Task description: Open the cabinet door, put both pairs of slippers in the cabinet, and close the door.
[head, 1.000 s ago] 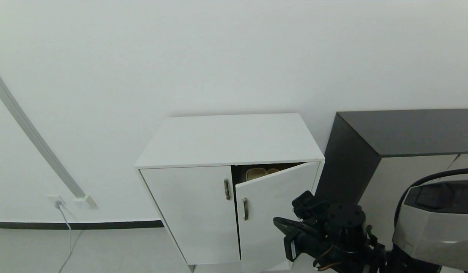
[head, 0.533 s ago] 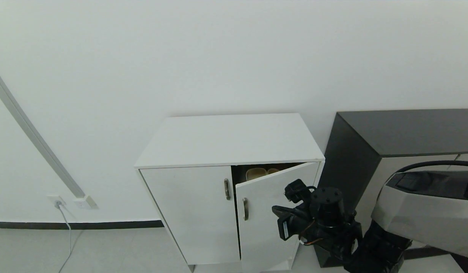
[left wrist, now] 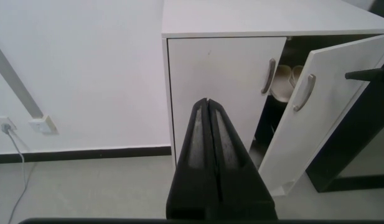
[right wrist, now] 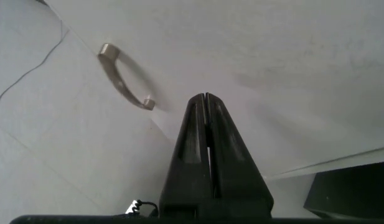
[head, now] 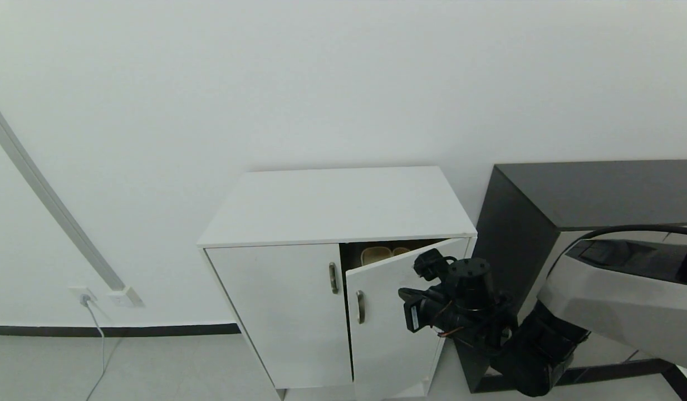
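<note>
1. The right arm is extended from the right toward the partly open cabinet door [head: 377, 345], with its wrist held level with the door's upper half.
2. The right gripper [right wrist: 206, 99] is pressed shut with nothing held. Its tip is set just beside the door's outer face, near the handle [right wrist: 124, 78]; contact cannot be told.
3. The left gripper [left wrist: 207, 104] is closed and empty, and is pointed at the cabinet [left wrist: 223, 74] from well apart.
4. Beige slippers [head: 375, 254] are seen inside the cabinet, behind the gap.

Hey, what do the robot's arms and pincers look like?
The left pincer and right pincer are black, tapering to a narrow tip. The right arm has a silver-grey shell with a dark panel, black joints, a black cable over it, thin wires at the wrist and a white label.
</note>
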Tool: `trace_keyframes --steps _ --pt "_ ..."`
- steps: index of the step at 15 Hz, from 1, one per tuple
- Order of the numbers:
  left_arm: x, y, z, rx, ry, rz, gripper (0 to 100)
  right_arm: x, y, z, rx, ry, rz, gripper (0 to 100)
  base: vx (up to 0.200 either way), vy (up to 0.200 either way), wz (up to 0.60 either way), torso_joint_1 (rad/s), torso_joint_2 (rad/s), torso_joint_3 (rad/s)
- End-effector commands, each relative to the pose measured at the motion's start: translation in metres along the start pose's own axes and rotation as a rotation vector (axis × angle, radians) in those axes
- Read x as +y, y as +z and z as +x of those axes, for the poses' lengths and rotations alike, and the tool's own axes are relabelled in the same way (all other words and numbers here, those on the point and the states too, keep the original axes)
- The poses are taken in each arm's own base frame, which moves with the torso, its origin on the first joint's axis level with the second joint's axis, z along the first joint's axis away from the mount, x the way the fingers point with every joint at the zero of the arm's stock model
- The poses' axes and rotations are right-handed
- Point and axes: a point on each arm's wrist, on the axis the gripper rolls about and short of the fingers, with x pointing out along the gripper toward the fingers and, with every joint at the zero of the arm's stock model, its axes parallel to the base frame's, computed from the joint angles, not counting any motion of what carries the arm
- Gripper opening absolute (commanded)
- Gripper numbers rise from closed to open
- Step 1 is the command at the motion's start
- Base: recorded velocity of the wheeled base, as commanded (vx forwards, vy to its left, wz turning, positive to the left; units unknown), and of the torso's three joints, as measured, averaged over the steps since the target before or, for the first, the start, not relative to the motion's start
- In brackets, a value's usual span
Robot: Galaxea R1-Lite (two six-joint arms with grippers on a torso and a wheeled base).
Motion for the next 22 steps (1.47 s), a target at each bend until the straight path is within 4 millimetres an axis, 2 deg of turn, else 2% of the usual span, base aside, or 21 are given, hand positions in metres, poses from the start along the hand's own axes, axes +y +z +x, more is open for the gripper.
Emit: trace_keyframes --steps 1,11,22 --pt "0.0 0.0 0.0 0.001 0.001 0.0 0 -0.002 0.006 0.005 -0.01 -0.005 0.002 0 0.0 0.0 0.0 0.0 0.0 0.0" --pt "0.0 0.0 0.0 0.001 0.001 -0.002 0 -0.013 0.008 0.025 -0.021 -0.036 0.01 0 0.0 0.0 0.0 0.0 0.0 0.0" --pt "0.0 0.0 0.0 0.001 0.001 -0.002 0 -0.025 0.024 0.039 -0.028 -0.069 0.019 0 0.0 0.0 0.0 0.0 0.0 0.0"
